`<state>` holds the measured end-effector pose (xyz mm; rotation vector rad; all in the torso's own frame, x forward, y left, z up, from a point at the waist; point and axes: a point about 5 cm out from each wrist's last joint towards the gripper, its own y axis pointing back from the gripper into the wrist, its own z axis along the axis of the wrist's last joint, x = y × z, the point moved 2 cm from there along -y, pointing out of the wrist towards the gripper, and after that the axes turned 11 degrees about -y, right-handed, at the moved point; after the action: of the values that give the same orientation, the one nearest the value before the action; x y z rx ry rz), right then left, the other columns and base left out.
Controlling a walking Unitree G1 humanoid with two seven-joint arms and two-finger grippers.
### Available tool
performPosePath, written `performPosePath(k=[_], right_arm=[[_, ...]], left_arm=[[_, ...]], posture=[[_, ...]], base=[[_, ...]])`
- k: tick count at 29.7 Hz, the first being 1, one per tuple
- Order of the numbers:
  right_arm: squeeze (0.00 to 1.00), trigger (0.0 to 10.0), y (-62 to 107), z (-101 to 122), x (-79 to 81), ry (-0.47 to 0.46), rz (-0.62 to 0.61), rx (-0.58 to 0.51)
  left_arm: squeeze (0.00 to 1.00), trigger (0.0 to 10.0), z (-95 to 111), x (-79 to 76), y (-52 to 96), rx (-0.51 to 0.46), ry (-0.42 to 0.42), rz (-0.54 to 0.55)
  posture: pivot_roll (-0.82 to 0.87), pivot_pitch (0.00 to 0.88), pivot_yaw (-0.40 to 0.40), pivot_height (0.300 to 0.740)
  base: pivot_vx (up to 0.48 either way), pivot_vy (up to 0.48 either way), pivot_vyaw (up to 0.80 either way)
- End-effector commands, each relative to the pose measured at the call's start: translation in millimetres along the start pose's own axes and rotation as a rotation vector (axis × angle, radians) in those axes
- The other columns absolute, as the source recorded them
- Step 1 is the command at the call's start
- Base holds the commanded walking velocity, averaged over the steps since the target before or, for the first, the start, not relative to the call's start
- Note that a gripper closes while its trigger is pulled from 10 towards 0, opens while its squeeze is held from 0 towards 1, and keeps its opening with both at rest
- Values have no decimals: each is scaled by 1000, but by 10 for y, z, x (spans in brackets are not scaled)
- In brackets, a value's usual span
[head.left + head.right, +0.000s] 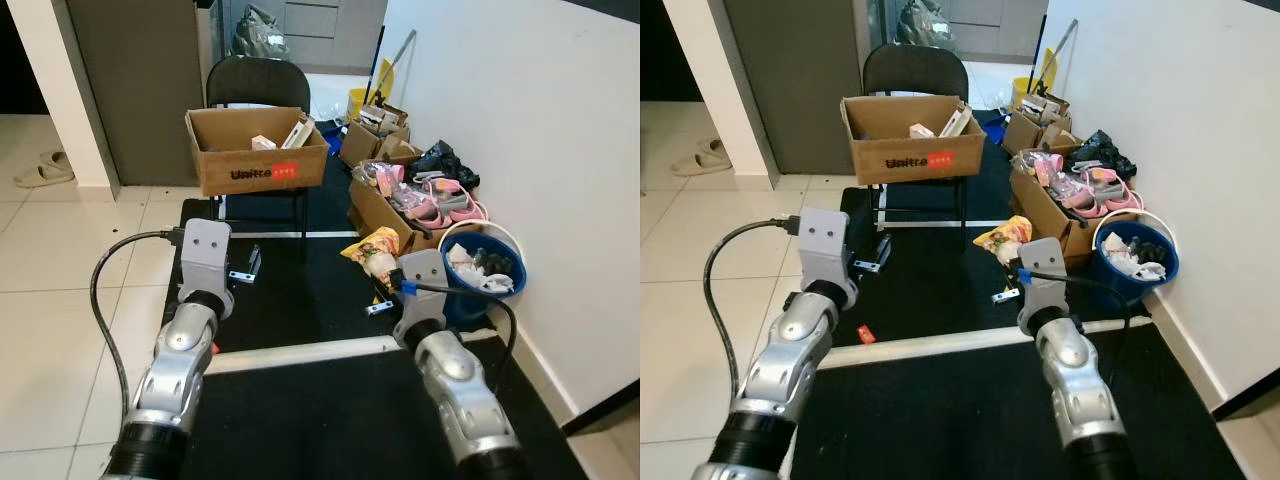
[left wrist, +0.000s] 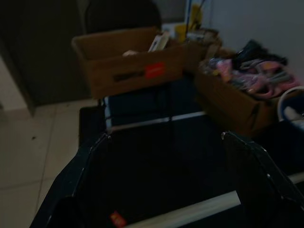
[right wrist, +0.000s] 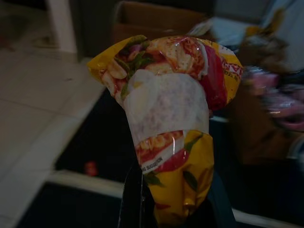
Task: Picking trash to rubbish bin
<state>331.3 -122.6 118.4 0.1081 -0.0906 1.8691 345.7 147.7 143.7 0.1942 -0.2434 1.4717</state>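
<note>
My right gripper (image 3: 176, 209) is shut on a crumpled yellow and red snack wrapper (image 3: 171, 109), which stands up from between the fingers. In the left eye view the wrapper (image 1: 374, 248) hangs above the black mat, left of the blue rubbish bin (image 1: 468, 300). The bin stands against the white wall and holds white and dark trash. My left gripper (image 2: 166, 190) is open and holds nothing, hovering over the mat in front of the chair. A small red scrap (image 1: 866, 334) lies by the white strip, below the left arm.
A cardboard box (image 1: 255, 150) sits on a black chair (image 1: 258, 82) straight ahead. Open cartons with pink items (image 1: 405, 205) line the wall beyond the bin. A white strip (image 1: 300, 352) separates two black mats. Slippers (image 1: 45, 168) lie on the tiles at far left.
</note>
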Motion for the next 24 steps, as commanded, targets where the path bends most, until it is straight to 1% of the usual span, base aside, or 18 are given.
performPosePath(k=[1, 4, 10, 24], right_arm=[[0, 10000, 16, -43, -60, -16, -14, 28], [0, 10000, 18, -59, -64, -29, -19, 38], [0, 10000, 28, -102, -88, -24, -28, 57], [0, 10000, 41, -137, -88, -28, -32, 61]], left_arm=[[0, 10000, -38, -5, -11, 26, -8, 0], [0, 10000, -42, 3, -16, 30, -10, 0], [0, 10000, -34, -8, -13, 28, -8, -1], [0, 10000, -34, -12, -10, 33, -8, 1]], posture=[[-76, 76, -44, 740], [-76, 75, -42, 740], [-75, 73, -42, 740], [-73, 73, -40, 740]], base=[[360, 0, 0], [365, 0, 0], [365, 0, -766], [363, 0, 0]])
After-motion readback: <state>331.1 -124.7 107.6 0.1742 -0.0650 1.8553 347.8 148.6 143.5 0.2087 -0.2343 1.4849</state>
